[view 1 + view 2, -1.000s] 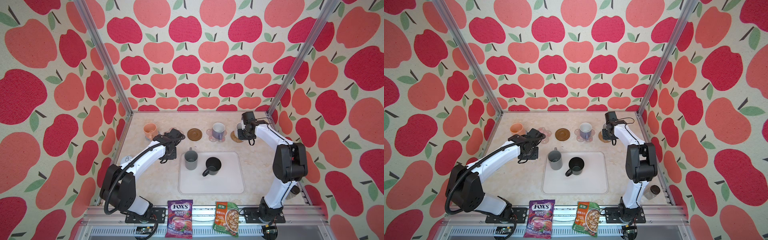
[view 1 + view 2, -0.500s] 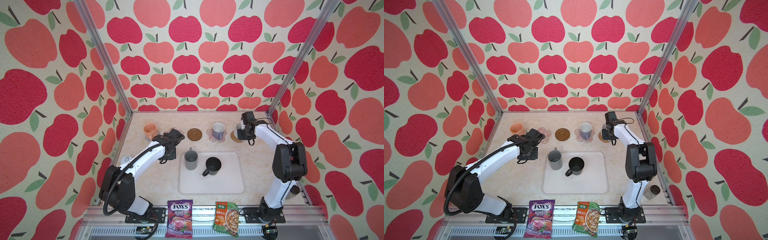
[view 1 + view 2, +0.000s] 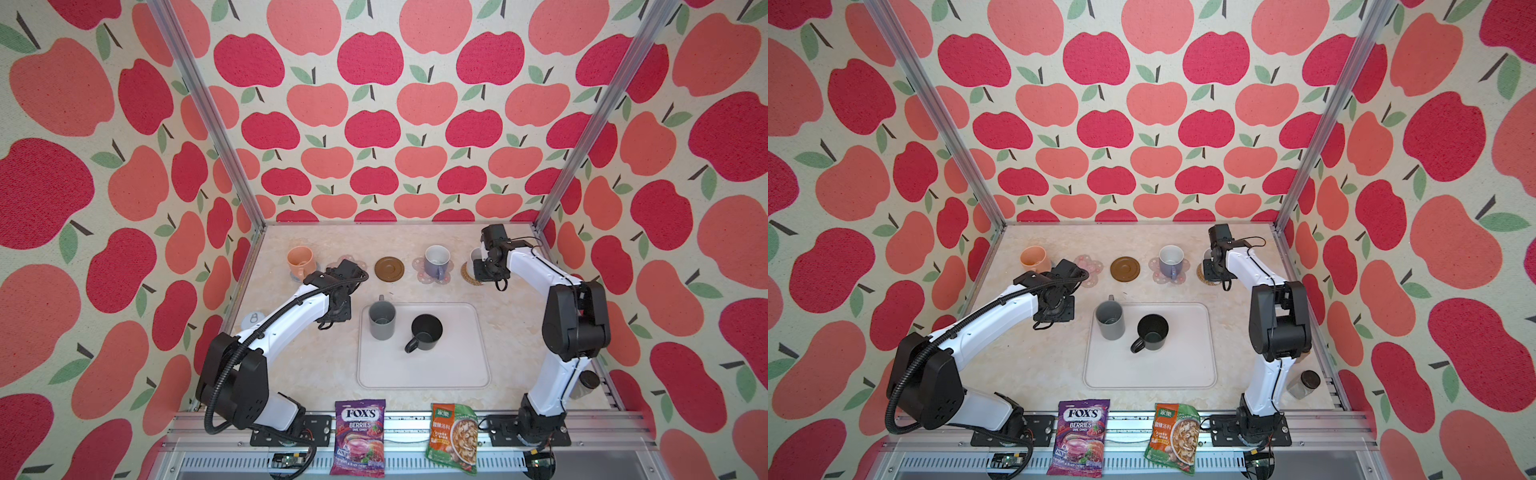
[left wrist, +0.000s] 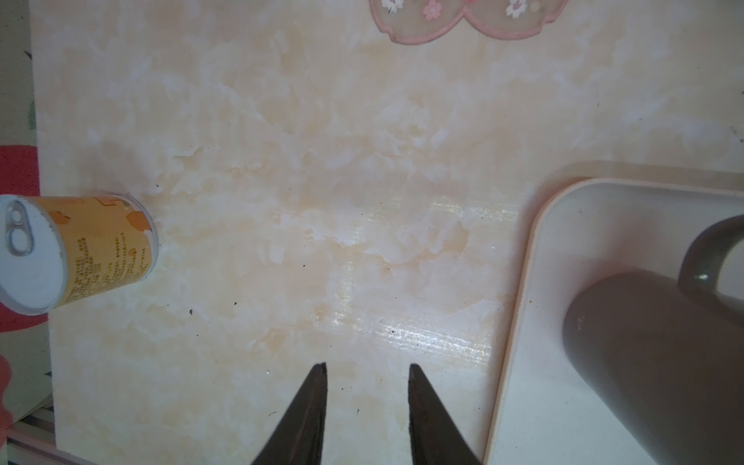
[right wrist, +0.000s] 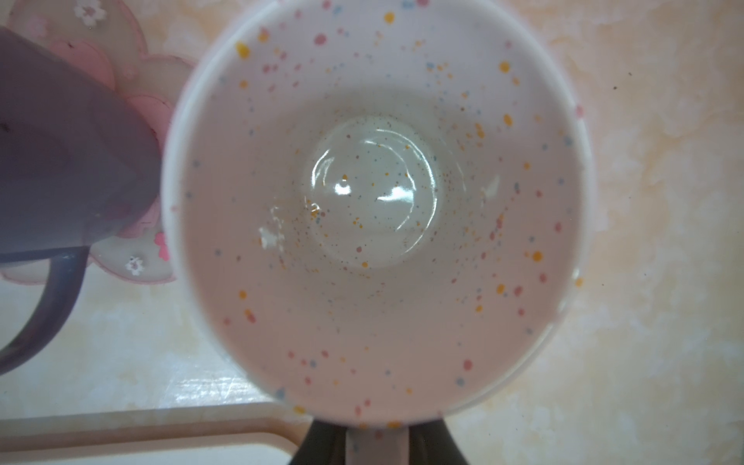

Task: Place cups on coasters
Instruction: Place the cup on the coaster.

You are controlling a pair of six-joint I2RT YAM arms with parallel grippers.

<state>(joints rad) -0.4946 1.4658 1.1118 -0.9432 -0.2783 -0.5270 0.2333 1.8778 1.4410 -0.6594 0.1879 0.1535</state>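
Two await placing, grey mug point(image 3: 382, 328) and black mug point(image 3: 427, 332); right jaws grip speckled mug point(image 5: 374, 201) at rattan coaster point(image 3: 466, 276), release next; left jaws parted, empty

Tray point(image 3: 436, 365), can point(image 4: 80, 249), jar point(image 3: 1304, 384), candy bag point(image 3: 359, 436), soup packet point(image 3: 453, 440) sit apart

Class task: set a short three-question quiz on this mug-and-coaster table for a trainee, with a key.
1. True or false: the lavender mug stands on a pink flower coaster.
2. Which does the right gripper hold by its handle? A the grey mug; B the speckled white mug; C the peach mug.
3. How many mugs stand on the tray?
Key: 1 true; 2 B; 3 two.
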